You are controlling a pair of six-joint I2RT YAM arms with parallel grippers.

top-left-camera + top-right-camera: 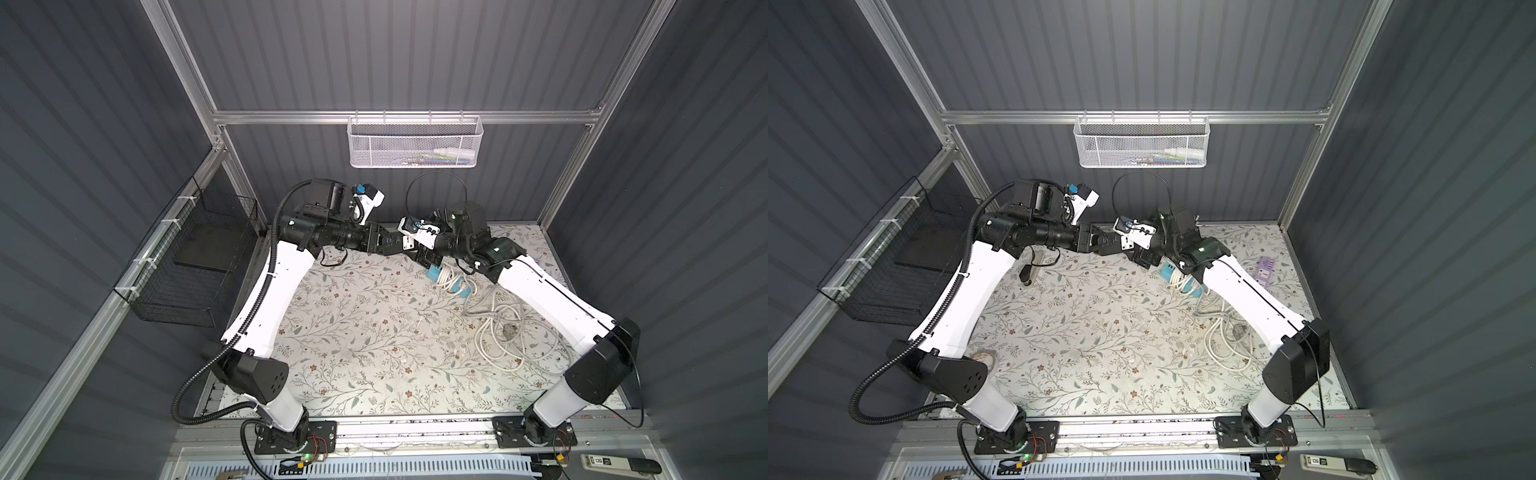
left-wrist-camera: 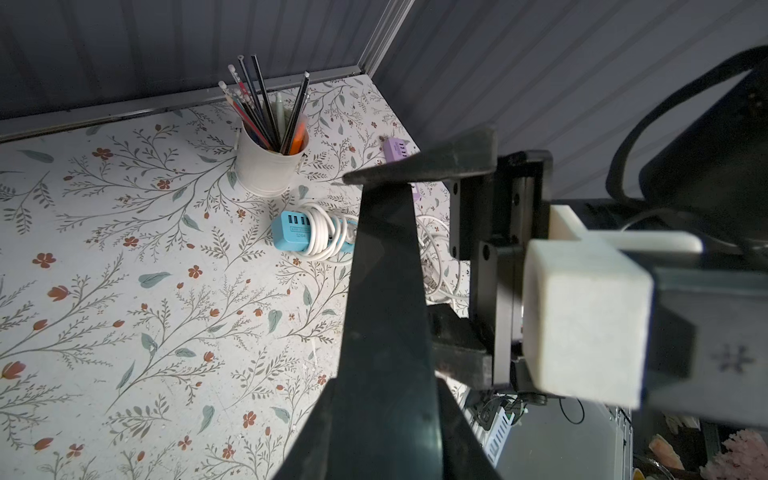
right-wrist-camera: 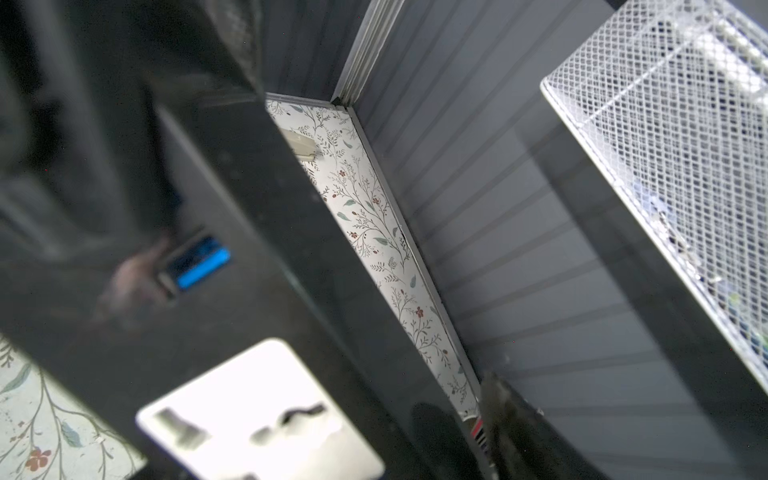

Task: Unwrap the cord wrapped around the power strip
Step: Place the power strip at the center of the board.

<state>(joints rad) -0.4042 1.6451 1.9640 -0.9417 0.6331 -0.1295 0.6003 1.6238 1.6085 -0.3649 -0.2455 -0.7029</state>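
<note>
The blue power strip (image 2: 291, 235) lies flat on the table (image 2: 124, 291), just in front of the white pencil cup (image 2: 268, 166). Its white cord (image 2: 322, 232) makes several tight turns around the middle of the body. The rest of it lies in a loose heap on the side of the strip away from the cup, so I judge only those last turns are left to undo.

My left fingers (image 2: 386, 291) are closed on a black power strip, up in the air to one side of the cup and well clear of the blue strip. Full like this, I reckon they could not pin the blue strip's bare end while a turn is lifted off.

My right fingers (image 2: 440, 160) stand apart and look empty. They hang at about the same height and straddle the end of the black strip; I cannot tell whether they touch. Spread like this, they are ready to take a loop.

Neither pair touches the cord. The strip looks light, so a pull on a turn would likely drag it toward the cup unless it is held down. My two wrists crowd each other and should part before either goes down.
</note>
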